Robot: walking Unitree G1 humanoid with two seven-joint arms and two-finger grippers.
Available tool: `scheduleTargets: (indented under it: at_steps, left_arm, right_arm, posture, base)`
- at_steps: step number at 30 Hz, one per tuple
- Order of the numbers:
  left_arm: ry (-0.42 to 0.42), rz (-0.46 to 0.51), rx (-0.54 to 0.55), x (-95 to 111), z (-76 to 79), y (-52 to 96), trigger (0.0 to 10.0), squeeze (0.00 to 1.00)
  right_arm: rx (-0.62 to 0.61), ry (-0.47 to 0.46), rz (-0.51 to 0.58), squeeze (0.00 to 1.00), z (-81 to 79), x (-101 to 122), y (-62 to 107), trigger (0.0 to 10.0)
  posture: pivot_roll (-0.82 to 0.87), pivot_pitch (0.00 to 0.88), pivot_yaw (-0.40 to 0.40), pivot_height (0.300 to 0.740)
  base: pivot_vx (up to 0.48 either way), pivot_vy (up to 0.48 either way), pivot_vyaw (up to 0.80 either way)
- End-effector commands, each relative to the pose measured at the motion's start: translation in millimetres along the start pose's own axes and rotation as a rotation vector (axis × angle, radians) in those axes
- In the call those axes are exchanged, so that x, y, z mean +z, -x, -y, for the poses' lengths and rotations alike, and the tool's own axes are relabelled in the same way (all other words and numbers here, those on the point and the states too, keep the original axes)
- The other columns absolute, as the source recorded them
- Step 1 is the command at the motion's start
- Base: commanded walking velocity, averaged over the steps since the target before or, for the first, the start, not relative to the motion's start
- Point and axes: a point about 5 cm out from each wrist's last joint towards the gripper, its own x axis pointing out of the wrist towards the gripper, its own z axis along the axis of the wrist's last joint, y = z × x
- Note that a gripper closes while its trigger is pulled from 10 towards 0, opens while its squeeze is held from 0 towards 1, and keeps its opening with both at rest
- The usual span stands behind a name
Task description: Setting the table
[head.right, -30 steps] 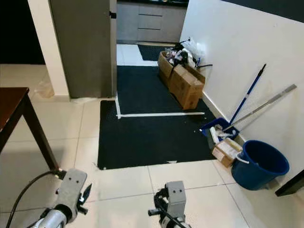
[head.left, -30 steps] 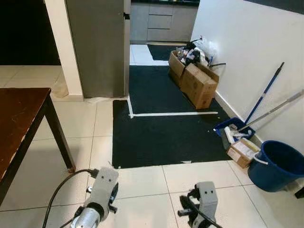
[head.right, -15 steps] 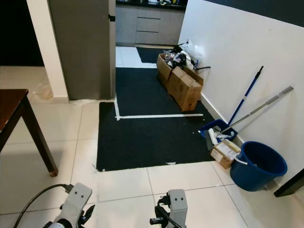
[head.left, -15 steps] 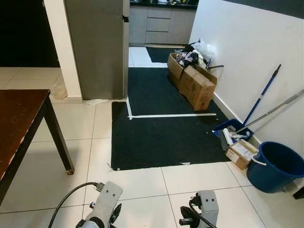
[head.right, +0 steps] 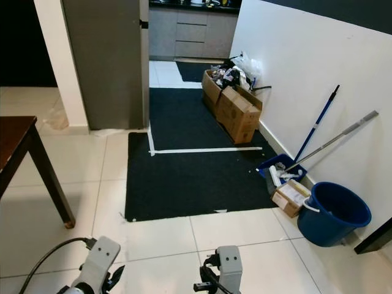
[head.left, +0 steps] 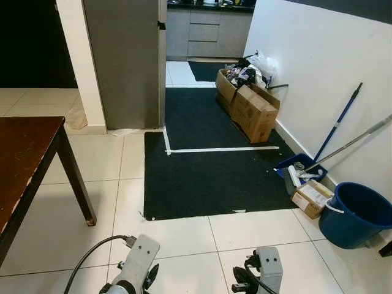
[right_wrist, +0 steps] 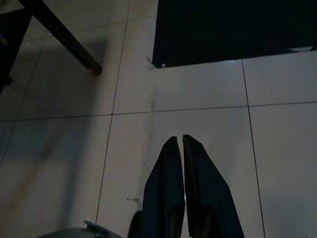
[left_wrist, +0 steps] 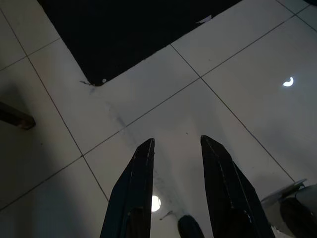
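Both pincers hang low over the pale floor tiles with nothing in them: the left gripper (left_wrist: 176, 183) has its two black fingers parted with a clear gap of bare tile between them, while the right gripper (right_wrist: 179, 186) has its fingers pressed nearly together, only a thin slit showing. As for the table (head.left: 24, 159), the dark wooden one stands off to the robot's left, just its corner and one slanted leg (head.left: 76, 177) in sight, and the part of its top that can be seen is bare. No plate, cup or cutlery is anywhere to be seen, so I can only guess that such things would be stiff, smooth, likely breakable, and best taken by a rim or a handle. Ahead lies a black mat (head.left: 208, 159) leading toward a kitchen, with cardboard boxes (head.left: 254, 107) and a blue bucket (head.left: 355, 214) along the right wall. Most of the table is cut off at the picture's edge, and the far kitchen is too small to read.
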Motion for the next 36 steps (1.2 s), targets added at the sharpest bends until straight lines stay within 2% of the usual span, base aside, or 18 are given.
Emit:
scheduleTargets:
  at_steps: [1, 5, 12, 19, 23, 36]
  left_arm:
    - [-0.005, -0.027, -0.016, -5.7, 2.5, 1.0, 10.0, 0.00]
    - [-0.002, -0.034, 0.003, -9.2, -0.1, 3.7, 10.0, 0.00]
    - [-0.010, -0.031, -0.011, -7.5, 2.1, 4.5, 10.0, 0.00]
    - [-0.008, -0.032, -0.021, -7.8, 4.4, 5.9, 10.0, 0.00]
    - [-0.014, -0.034, -0.004, -8.3, 2.0, 7.0, 10.0, 0.00]
    - [-0.003, -0.034, 0.010, -6.9, 0.5, 7.3, 10.0, 0.00]
  right_arm:
    - [-0.008, 0.006, -0.013, 0.00, 1.3, -4.3, 1.6, 10.0]
    - [-0.009, -0.022, -0.024, 0.00, 1.3, -8.2, 3.0, 10.0]
    - [0.006, -0.002, -0.034, 0.00, -1.6, -10.0, 3.7, 10.0]
    - [-0.025, -0.005, -0.029, 0.00, 2.5, -12.4, 8.3, 10.0]
    - [-0.005, 0.003, -0.036, 0.00, -2.1, -13.9, 7.1, 10.0]
    - [-0.007, -0.004, -0.029, 0.00, -0.8, -10.7, 6.0, 10.0]
  posture:
    - [0.08, 0.051, 0.015, 0.740]
    - [0.09, 0.055, 0.013, 0.740]
    - [0.09, 0.067, 0.014, 0.740]
    - [0.08, 0.078, 0.016, 0.740]
    - [0.09, 0.076, 0.020, 0.740]
    - [0.09, 0.074, 0.015, 0.740]
  base:
    - [0.000, 0.000, 0.00]
    - [0.000, 0.000, 0.00]
    - [0.000, 0.000, 0.00]
    - [0.000, 0.000, 0.00]
    - [0.000, 0.000, 0.00]
    - [0.000, 0.000, 0.00]
